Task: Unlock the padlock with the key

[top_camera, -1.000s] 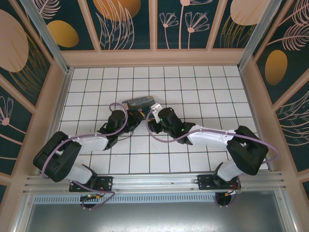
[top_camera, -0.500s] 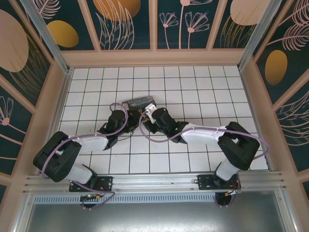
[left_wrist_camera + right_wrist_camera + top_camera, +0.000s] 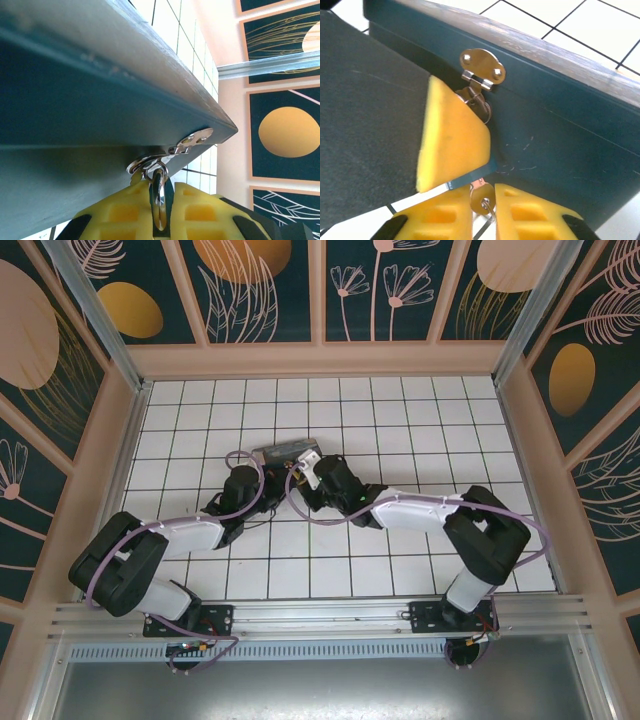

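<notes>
The padlock (image 3: pixel 159 196) is hanging from the silver hasp (image 3: pixel 481 67) on the dark blue box (image 3: pixel 560 130). Its body is hiding between the yellow pads of the left gripper (image 3: pixel 161 214), which is pinching it and leaving only the shackle showing. Just below, the right gripper (image 3: pixel 483 199) is clamping the key (image 3: pixel 483 204), with only a sliver showing. In the top view the two wrists are covering both lock and key.

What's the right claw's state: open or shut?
Shut: the right claw pinches the key by its silvery head between both yellow fingers.
</notes>
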